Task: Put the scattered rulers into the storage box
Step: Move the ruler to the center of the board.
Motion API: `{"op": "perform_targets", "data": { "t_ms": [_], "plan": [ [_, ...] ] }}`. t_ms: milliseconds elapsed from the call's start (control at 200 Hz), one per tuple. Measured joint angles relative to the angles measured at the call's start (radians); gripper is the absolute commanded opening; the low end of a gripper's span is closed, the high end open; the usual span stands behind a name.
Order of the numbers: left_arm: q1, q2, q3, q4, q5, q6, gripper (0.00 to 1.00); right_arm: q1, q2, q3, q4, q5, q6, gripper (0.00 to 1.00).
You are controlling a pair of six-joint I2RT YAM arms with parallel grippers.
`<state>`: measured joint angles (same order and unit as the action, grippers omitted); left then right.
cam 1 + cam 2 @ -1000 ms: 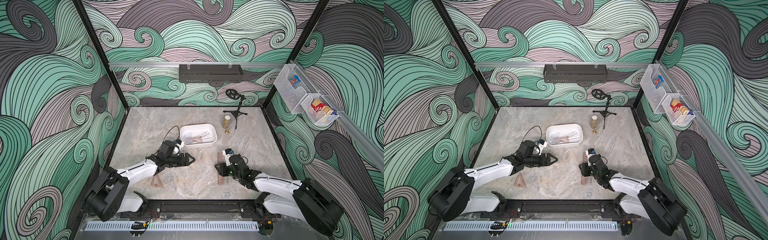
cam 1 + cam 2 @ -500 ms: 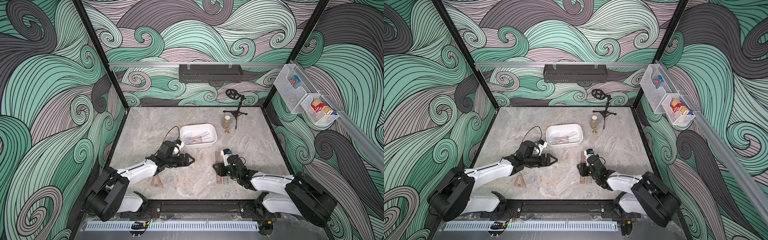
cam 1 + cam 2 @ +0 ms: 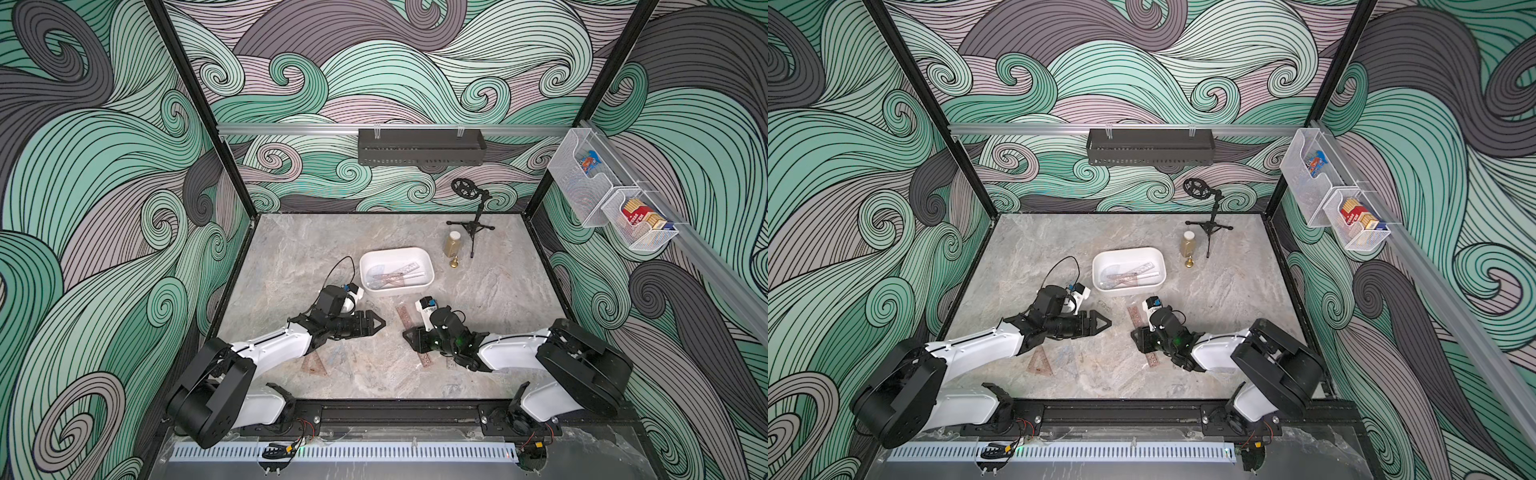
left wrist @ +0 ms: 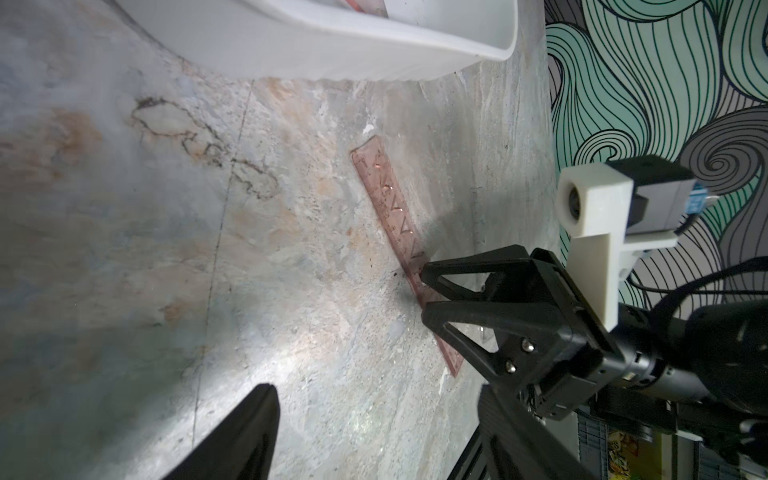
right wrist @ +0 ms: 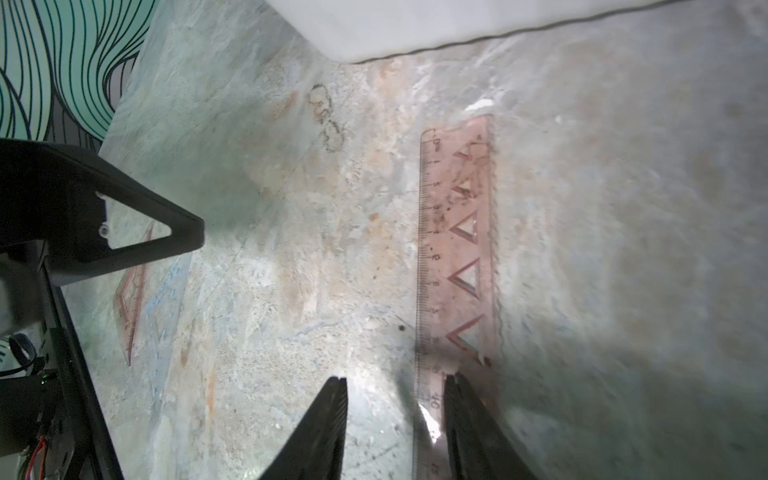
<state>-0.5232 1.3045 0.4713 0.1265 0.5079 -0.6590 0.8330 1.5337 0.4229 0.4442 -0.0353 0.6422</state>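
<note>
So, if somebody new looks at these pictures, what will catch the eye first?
Probably the teal wave-pattern walls around the marble table, and the white storage box at its middle with several rulers already inside. Next, near the front, the right gripper sits low with its jaws apart astride one edge of a reddish-brown ruler.

Black tripod (image 3: 472, 226), amber bottle (image 3: 453, 248), mesh baskets (image 3: 642, 240)

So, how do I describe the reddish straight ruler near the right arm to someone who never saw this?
Start at the white box in the middle of the marble table. On its robot side a reddish ruler lies flat, partly under the right end effector. Unlike the reddish triangle further left, it is a long straight strip with triangular holes.
</note>
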Motion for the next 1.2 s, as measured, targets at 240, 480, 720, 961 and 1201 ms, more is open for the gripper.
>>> {"op": "perform_targets", "data": {
  "t_ms": [240,480,720,961,1201],
  "plan": [
    [0.005,-0.006,-0.003,0.002,0.000,-0.003,0.79,0.004,-0.090,0.048,-0.106,-0.049,-0.033,0.47],
    [0.005,-0.005,-0.003,0.010,0.018,-0.007,0.79,-0.031,-0.209,-0.040,-0.122,-0.072,-0.037,0.48],
    [0.005,-0.005,-0.005,0.026,0.027,-0.010,0.79,-0.033,-0.181,-0.109,-0.109,-0.109,-0.033,0.49],
    [0.005,-0.004,-0.020,0.049,0.039,-0.028,0.76,-0.029,-0.131,-0.111,-0.027,-0.172,-0.029,0.48],
    [0.005,-0.003,-0.034,0.081,0.053,-0.058,0.62,-0.012,-0.038,-0.064,0.035,-0.229,-0.035,0.44]
  ]
}}
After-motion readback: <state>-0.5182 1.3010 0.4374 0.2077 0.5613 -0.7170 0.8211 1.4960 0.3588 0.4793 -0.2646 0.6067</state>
